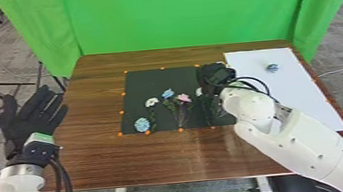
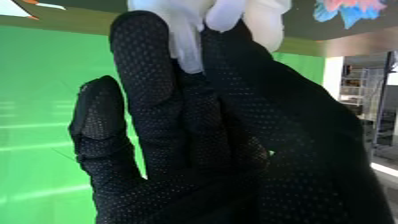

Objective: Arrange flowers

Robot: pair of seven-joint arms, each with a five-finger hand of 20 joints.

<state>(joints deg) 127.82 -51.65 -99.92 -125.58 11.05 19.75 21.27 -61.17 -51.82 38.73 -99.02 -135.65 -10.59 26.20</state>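
In the head view, my right hand is over the dark mat's far right part, with a white flower at its edge and green stems below it. In the right wrist view, white petals lie between the fingertips and thumb of my right hand, which pinch them; a pink and blue flower is farther off. On the mat lie another white flower, a blue flower, a pink flower and a pale blue bloom. My left hand is open, left of the table.
A white sheet covers the table's right side, with a small blue-green flower on it. Orange markers line the mat's border. The brown table extends in front of the mat, and a green cloth hangs behind.
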